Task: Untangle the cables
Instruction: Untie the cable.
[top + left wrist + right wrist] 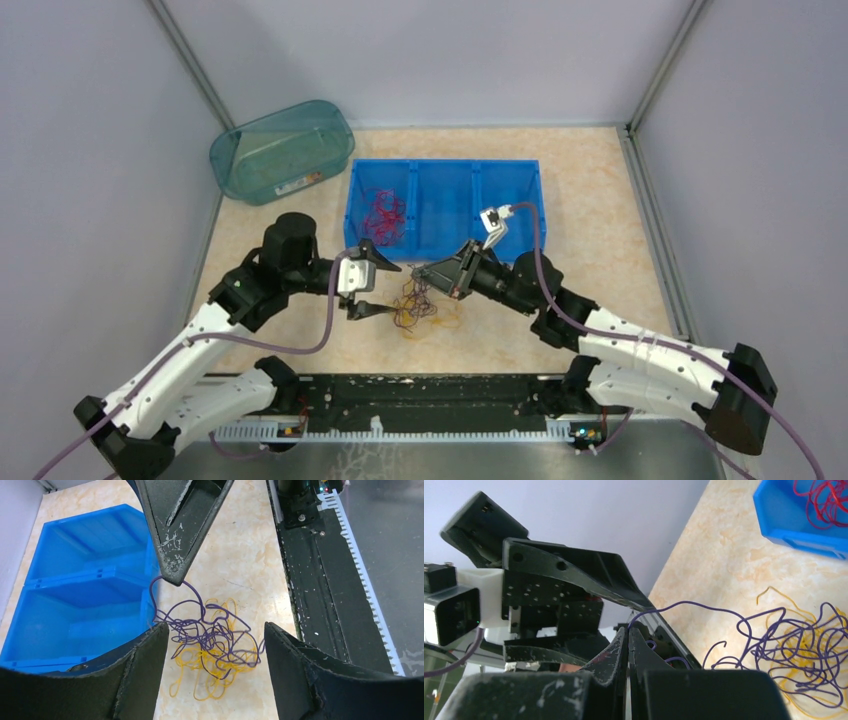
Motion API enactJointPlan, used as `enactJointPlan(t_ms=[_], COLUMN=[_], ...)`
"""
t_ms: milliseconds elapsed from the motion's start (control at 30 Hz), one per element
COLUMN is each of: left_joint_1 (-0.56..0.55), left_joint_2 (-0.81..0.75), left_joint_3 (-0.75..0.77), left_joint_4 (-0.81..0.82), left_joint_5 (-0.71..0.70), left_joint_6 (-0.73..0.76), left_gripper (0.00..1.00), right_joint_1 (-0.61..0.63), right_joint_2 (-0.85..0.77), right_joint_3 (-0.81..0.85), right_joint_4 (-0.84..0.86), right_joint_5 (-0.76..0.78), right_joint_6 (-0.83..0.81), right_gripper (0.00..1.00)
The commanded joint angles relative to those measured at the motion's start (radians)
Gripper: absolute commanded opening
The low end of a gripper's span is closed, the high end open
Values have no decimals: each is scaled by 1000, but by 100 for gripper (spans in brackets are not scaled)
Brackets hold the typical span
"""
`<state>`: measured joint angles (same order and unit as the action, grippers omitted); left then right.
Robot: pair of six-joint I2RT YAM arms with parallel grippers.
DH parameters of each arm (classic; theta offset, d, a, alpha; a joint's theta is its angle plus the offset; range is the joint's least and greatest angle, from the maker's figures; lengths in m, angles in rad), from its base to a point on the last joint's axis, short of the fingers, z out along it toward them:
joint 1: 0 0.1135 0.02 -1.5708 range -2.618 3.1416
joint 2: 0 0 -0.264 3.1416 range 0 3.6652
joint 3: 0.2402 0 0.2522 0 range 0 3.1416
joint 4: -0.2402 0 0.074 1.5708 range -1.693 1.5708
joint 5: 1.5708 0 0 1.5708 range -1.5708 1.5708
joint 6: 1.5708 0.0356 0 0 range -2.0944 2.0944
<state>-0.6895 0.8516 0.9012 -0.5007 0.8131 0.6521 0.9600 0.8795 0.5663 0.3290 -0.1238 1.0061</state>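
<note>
One purple cable (684, 603) — tight in right claw (628, 634)

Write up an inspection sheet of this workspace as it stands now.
Surface: beige marbled table.
Job's things: purple wires and yellow wires tangled together on the table in front of the blue bin; red wires in the bin's left compartment.
Clutter: teal tub at the far left.
Grippers: left gripper open, its fingers on either side of the tangle; right gripper shut on one of the purple wires.
Cables: mauve arm cables run along both arms.
Surroundings: grey walls on three sides.
</note>
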Motion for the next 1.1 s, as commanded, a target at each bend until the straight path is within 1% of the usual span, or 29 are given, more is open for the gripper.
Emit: enactJointPlan(t_ms=[0,133,267,400,500,600,700,733,867,900,967,1000,1033,1067], left_joint_1=[-4,-4,-4,-4,-3,-4,-4,-4,-4,-4,-4,-3,-3,-4], left_joint_2=[16,21,26,26,27,35,42,41,39,41,46,47,47,46], left_joint_3=[13,4,13,24,40,60,63,60,60,60,62,61,60,59], left_joint_4=[82,133,153,140,121,86,69,74,86,88,88,91,96,97], left_joint_5=[8,-28,-47,-34,-7,77,116,112,95,91,83,71,51,32], left_joint_6=[-93,-150,-171,-170,-161,-157,-170,-175,-183,-186,-186,-188,-190,-188], left_gripper=[76,77,79,74,64,58,43,41,37,34,20,10,3,1], right_joint_1=[72,139,184,201,216,215,215,215,217,217,220,224,227,227], right_joint_2=[16,40,58,53,40,36,38,41,39,37,33,32,31,28], right_joint_3=[104,172,185,173,164,150,138,138,135,133,132,132,131,127], right_joint_4=[55,7,17,26,17,24,46,45,36,34,26,19,9,1], right_joint_5=[175,278,332,368,406,419,415,413,407,408,410,410,409,407], right_joint_6=[-6,-67,-99,-116,-133,-133,-131,-129,-128,-127,-130,-133,-135,-136], right_gripper=[0,0,0,0,0,0,0,0,0,0,0,0,0,0])
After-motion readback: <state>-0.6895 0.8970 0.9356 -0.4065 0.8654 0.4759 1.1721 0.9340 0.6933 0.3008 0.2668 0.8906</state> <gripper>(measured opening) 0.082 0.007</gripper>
